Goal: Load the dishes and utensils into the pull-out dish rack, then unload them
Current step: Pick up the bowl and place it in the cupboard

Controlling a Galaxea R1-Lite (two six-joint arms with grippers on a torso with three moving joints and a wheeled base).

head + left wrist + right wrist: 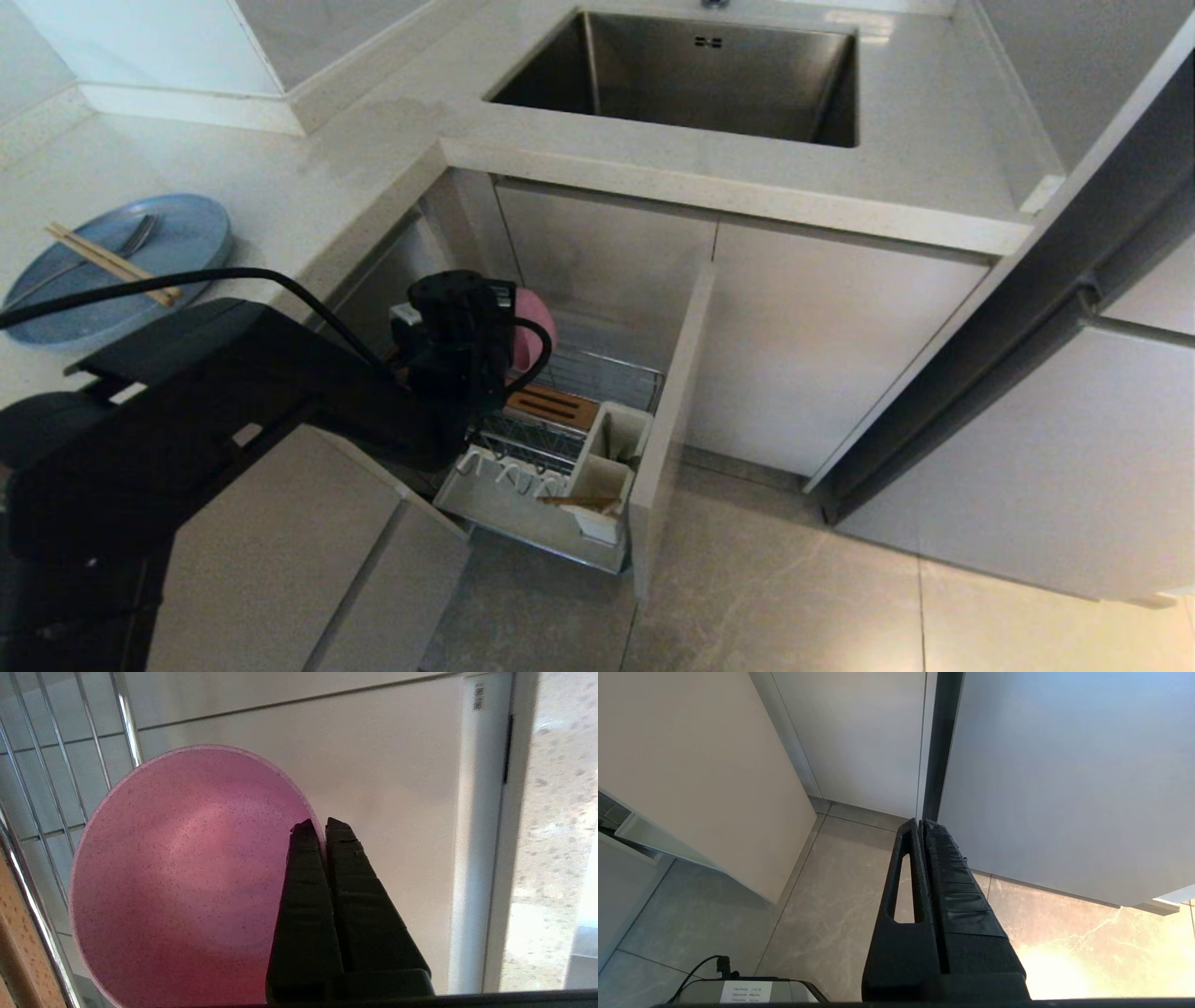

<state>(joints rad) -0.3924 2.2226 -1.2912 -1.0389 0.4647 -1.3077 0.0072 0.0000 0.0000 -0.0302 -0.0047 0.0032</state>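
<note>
Rack: pull-out chrome wire dish rack (597,373) with a beige front panel stands drawn out of the cabinet at floor level; open tiled floor (794,597) lies ahead of it and to the right.
Rack edges: the beige panel rises on its right side, a white utensil cup (611,453) and white prongs (509,471) sit at the near end, a slotted brown wooden strip (551,406) behind them.
Left pincer: left pincer (315,828) is clamped on the rim of the small round pink plastic bowl (187,882), holding it on edge over the rack's far part, wire bars (60,756) just beside it.
Obstacle: the black left arm (233,401) reaches across the rack's left side and hides it.
Right pincer: right pincer (922,826) is closed, empty, above the floor near the cabinet doors.
Bench: on the pale bench (308,187), far left, a round flat light-blue plate (187,238) carries light wooden chopsticks (107,261) and a slim silver spoon (135,238).
Sink: steel sink (691,70) lies farthest back.
</note>
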